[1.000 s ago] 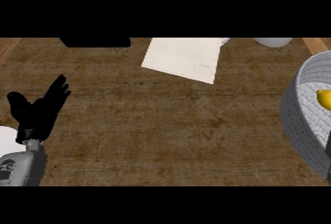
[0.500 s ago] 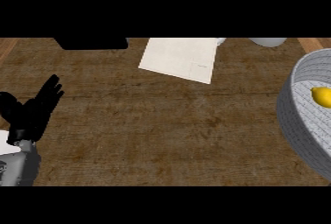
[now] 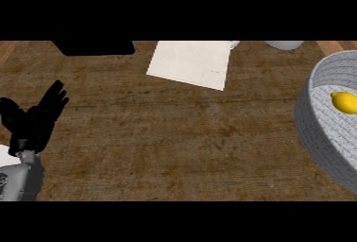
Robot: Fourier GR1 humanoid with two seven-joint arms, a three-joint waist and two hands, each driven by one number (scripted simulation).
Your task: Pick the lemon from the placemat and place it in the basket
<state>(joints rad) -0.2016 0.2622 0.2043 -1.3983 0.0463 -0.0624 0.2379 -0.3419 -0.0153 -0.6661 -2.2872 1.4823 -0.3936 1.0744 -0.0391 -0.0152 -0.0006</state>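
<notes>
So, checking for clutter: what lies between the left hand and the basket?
In the head view, only bare brown counter lies between the left hand and the grey basket; the white placemat sits farther back.

yellow lemon (image 3: 344,102), inside grey basket (image 3: 314,132)

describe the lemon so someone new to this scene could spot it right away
Look to the right edge of the brown counter, where a large grey basket sits. Inside it lies the lemon, small, oval and the only bright yellow thing in view.
</notes>
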